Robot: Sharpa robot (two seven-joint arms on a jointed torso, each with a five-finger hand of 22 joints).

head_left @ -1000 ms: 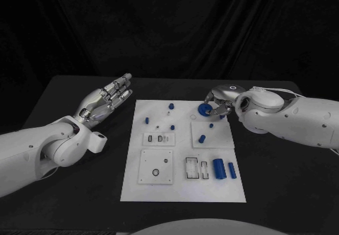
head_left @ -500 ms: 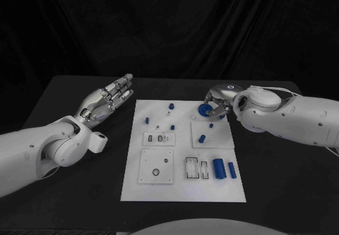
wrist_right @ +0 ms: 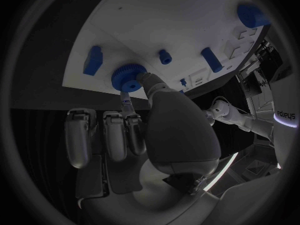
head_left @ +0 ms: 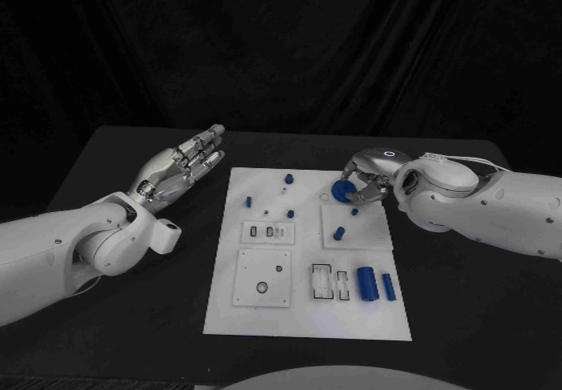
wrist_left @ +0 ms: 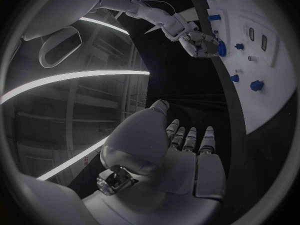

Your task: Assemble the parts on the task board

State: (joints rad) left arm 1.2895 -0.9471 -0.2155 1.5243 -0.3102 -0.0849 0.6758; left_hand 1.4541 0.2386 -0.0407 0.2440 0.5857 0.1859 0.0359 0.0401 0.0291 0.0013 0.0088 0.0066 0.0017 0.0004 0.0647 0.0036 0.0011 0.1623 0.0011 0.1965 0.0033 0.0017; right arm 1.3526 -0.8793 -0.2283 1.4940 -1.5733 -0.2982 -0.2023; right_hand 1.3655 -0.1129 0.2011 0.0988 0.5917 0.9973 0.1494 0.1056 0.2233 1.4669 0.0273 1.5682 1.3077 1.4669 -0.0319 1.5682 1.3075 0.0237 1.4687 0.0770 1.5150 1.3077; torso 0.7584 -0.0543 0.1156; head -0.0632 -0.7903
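Observation:
The white task board (head_left: 307,313) lies mid-table with small blue parts on it. My right hand (head_left: 370,173) hovers over the board's far right corner and pinches a blue gear (head_left: 341,192) between thumb and fingertip. In the right wrist view the gear (wrist_right: 129,77) sits close to the board (wrist_right: 162,20) near its edge; I cannot tell whether they touch. My left hand (head_left: 179,168) hangs left of the board, empty, palm inward and fingers straight. The left wrist view shows the left hand (wrist_left: 181,152) and, far off, the right hand (wrist_left: 199,39) with the gear (wrist_left: 220,48).
Short blue pegs (head_left: 247,200) (head_left: 288,176) (head_left: 337,232) stand on the board's far half. Two blue cylinders (head_left: 365,283) (head_left: 386,287) lie near its right edge beside slotted recesses (head_left: 321,280). A square white plate (head_left: 260,276) sits at the near left. Black table surrounds the board.
The camera has shifted slightly. My right hand, still holding the gear, has barely moved. The left hand is unchanged.

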